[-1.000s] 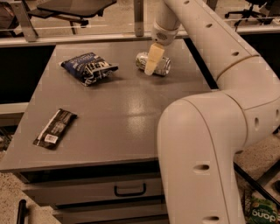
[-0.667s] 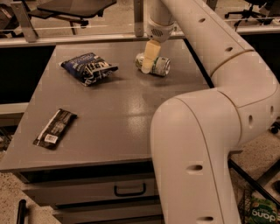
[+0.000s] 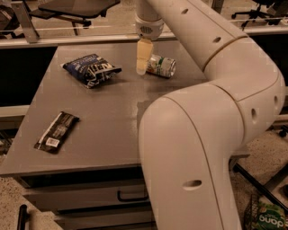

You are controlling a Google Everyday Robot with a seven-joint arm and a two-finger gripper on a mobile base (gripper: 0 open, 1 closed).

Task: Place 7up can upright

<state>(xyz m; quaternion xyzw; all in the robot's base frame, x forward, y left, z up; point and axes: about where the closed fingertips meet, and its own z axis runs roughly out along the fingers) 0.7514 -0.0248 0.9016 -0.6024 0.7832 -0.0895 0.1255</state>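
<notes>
Gripper (image 3: 141, 67) down over the far part of the tabletop (image 3: 108, 112), hanging from a white wrist (image 3: 149, 24) at the top edge of the view, its pale yellowish tip pointing down at a slight tilt. Whether it ends at the surface or above it, and the width of its opening: cannot tell from this angle.

Just right of that tip in the view, whether touching it or not cannot tell, 7up can (image 3: 162, 66), lying on its side, not upright, long axis running left to right with a slight slant toward the near right. Pale body with green markings; shiny silver end turned to the right. Left end right at the gripper's edge, perhaps partly behind it. Not held by the gripper.

Left of the gripper and apart from it, dark blue crinkled snack bag (image 3: 91, 69) with white lettering, flat on the tabletop. Nearer the front left corner, well apart from bag and can, dark bar wrapper (image 3: 56, 131), long and narrow, lying at a slant, with a white label at its near end.

Large white arm (image 3: 198, 148) filling the right half of the view, rising from the lower middle, bending at the right and reaching back across to the wrist above the can.

Below the tabletop's front edge, drawer (image 3: 90, 197) with a dark handle (image 3: 132, 196). Beyond the far edge, office chair (image 3: 76, 8). On the floor at lower right, green package (image 3: 265, 218).
</notes>
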